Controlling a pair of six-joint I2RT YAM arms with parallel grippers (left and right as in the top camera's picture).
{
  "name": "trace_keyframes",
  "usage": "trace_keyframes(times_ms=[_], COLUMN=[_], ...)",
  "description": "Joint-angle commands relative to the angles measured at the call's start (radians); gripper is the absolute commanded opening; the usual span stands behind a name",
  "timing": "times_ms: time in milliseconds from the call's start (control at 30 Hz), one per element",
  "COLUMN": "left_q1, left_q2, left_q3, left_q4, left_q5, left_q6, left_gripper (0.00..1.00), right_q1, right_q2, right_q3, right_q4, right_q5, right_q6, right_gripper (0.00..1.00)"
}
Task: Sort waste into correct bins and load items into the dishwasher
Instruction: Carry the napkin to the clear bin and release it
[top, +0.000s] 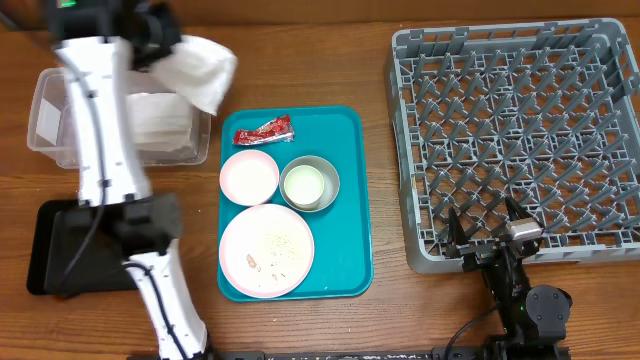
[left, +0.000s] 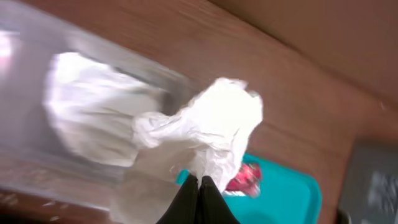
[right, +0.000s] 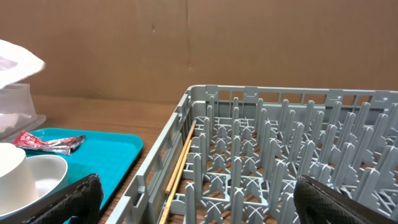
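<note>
– Left gripper (left: 199, 190) is pinched tight on a thin fold of a crumpled napkin (left: 214, 127). We have it hanging over the right end of the clear tub (top: 42, 135), partly past the wall.
– What is under it?
– Another napkin (top: 160, 125) lies inside the tub. Beside that, the teal tray (top: 350, 215) carries the red scrap (top: 263, 131), the small bowl (top: 249, 175), the metal bowl (top: 334, 188) with the cup (top: 303, 186) in it, and the plate (top: 245, 235) with crumbs (top: 282, 243) on it.
– What is our worry?
– If we let go here, we judge the napkin may drape over the tub's wall or slide onto the table (top: 300, 60), because much of it overhangs toward the tray. With so little paper between the jaws, a quick swing could also pull it free early. We would want it further over the tub first.
– And our other arm?
– Right gripper (top: 489, 232) sits with its jaws spread wide, holding nothing, at the near edge of the dish rack (top: 520, 140), well apart from the dishes. The black tray (top: 45, 255) lies in front of the tub, partly hidden by our left arm.
</note>
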Motion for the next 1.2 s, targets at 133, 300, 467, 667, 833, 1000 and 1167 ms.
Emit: trace_keyframes(times_ms=[133,300,467,667,833,1000,1167], left_q1=[0.161,0.192,0.204,0.2,0.171,0.053,-0.114], left_q2=[0.038,0.111,0.144,0.148,0.148,0.148,0.15], left_q3=[0.005,0.005,0.005,0.006,0.006,0.006,-0.002], left_q4=[-0.009,-0.024,-0.024,-0.024,-0.049,-0.138,-0.162], left_q5=[-0.031,-0.074,-0.074,0.046,0.351,0.464,0.27], left_q6=[-0.087,-0.11,-0.109,0.011,0.229,0.438,0.365], left_gripper=[0.04,0.04,0.23,0.95,0.9,0.89,0.84], right_q1=[0.001,0.001,0.001,0.001,0.001,0.001,0.001], right_q2=[-0.01,-0.01,-0.01,-0.01,-0.01,-0.01,-0.01], right_q3=[-0.01,-0.01,-0.01,-0.01,-0.01,-0.01,-0.01], right_q4=[0.005,0.005,0.005,0.005,0.005,0.005,0.005], right_q5=[0.005,0.005,0.005,0.005,0.005,0.005,0.005], right_q6=[-0.004,-0.004,-0.004,-0.004,-0.004,-0.004,-0.004], right_gripper=[1.0,1.0,1.0,1.0,1.0,1.0,1.0])
